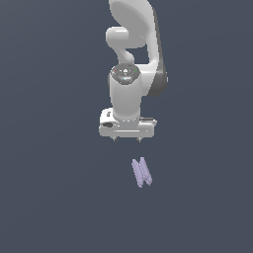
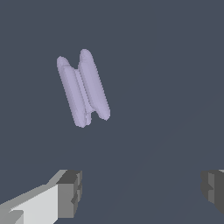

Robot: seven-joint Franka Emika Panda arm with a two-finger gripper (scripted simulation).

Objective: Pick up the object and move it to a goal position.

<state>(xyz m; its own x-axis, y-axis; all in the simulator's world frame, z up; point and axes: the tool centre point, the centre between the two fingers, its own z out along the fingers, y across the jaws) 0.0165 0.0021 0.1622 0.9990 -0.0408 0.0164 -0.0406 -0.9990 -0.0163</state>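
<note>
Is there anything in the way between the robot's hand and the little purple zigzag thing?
No. Only bare dark floor lies between the hand and the purple zigzag piece; both views show it.

Everything here looks like plain smooth plastic, sim-render style

The arm has a glossy white shell with soft highlights, plus a darker grey panel down one side. The gripper body is the same smooth white, but its fingertips are matt dark grey and blocky. The object is a pale lavender, smooth and matt, kinda waxy-looking. The floor is flat slate grey, totally matt, no texture.
</note>
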